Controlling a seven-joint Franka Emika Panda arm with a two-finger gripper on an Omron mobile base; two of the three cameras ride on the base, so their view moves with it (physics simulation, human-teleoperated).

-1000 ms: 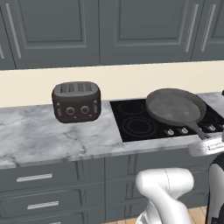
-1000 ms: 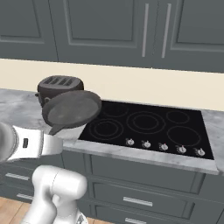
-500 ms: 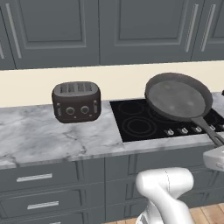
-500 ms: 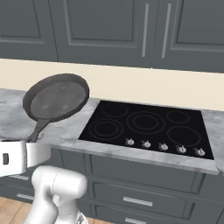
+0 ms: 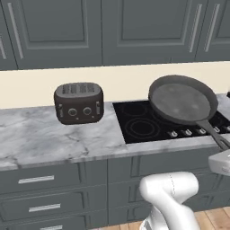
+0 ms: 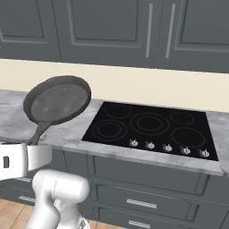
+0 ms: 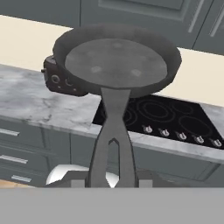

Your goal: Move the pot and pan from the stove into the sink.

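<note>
Grey cabinet doors [image 5: 112,31] run along the wall above a cream backsplash, and below them a grey marble counter [image 5: 40,139] stretches across, with drawer fronts [image 6: 147,197] underneath. Set into the counter is the stove [image 6: 152,127], a flat black glass top with thin ring burners and a row of small silver knobs along its front edge; its glass is bare. On the marble to the left of it, well apart, sits a dark four-slot toaster [image 5: 79,103]. The white arm [image 5: 173,197] rises in the foreground. The pan [image 7: 116,61], a shallow dark grey skillet, is up in the air, clear of the counter, tilted so its flat inside faces the cameras. From the left base view it hangs in front of the stove's right, back part; from the right base view it hangs over the marble just left of the glass. Its straight handle [image 7: 114,131] slants down into the gripper [image 7: 113,177], whose jaws stand narrow, clamped on the handle's end
</note>
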